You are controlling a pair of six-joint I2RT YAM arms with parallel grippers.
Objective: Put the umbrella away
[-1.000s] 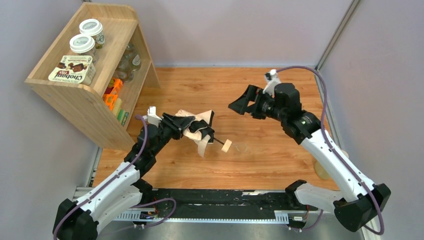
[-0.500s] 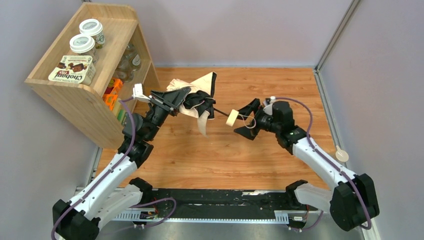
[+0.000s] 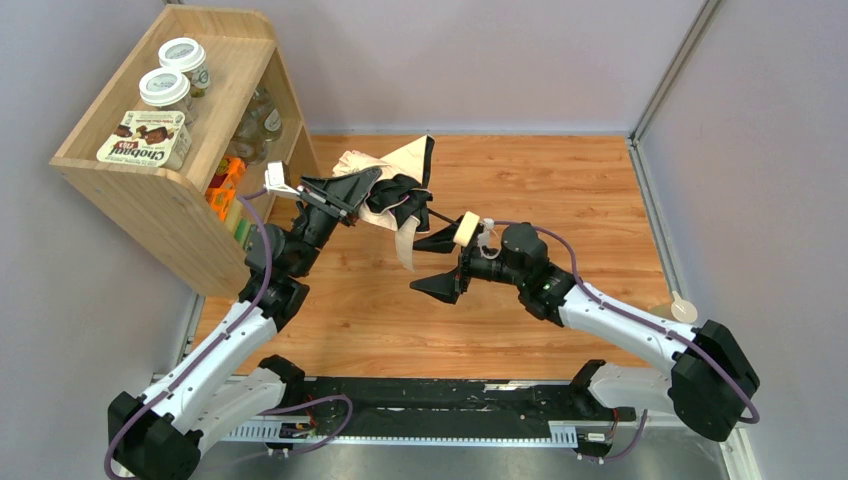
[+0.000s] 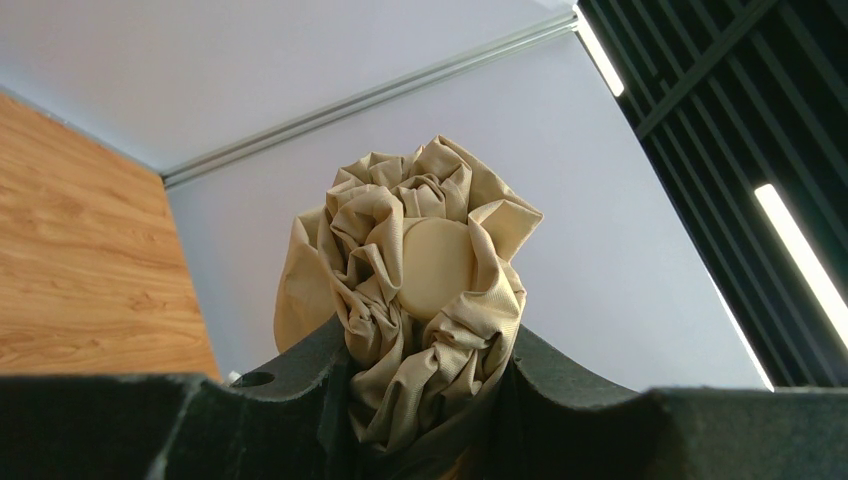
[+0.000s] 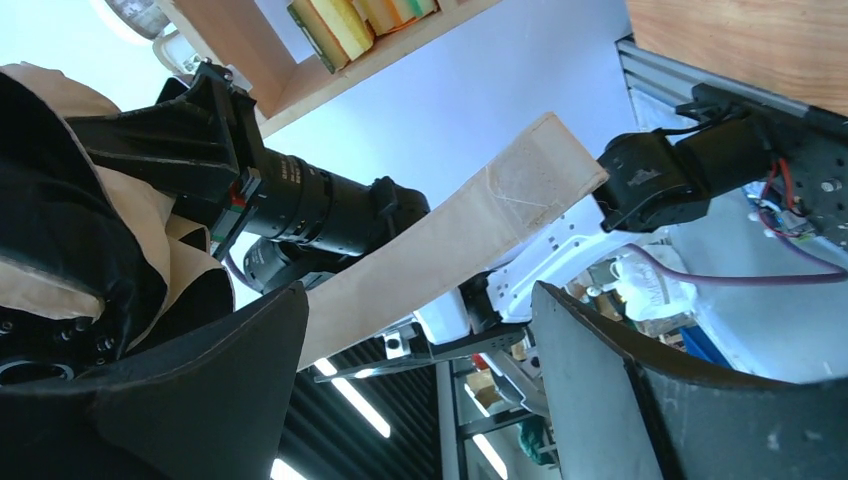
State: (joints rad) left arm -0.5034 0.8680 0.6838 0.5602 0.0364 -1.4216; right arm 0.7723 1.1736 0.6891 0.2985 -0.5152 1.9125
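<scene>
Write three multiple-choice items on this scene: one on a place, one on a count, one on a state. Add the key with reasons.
1. The printed box lies: A on the table; B on top of the wooden shelf; C under the shelf.
2. White-lidded jars on the shelf top: A one; B two; C four.
3. The left gripper is: A open and empty; B shut on the box; C shut on the umbrella.
Key: 1 B, it rests on the top board; 2 B, both stand behind the box; 3 C, the left wrist view shows bunched fabric pinched between its fingers.
</scene>
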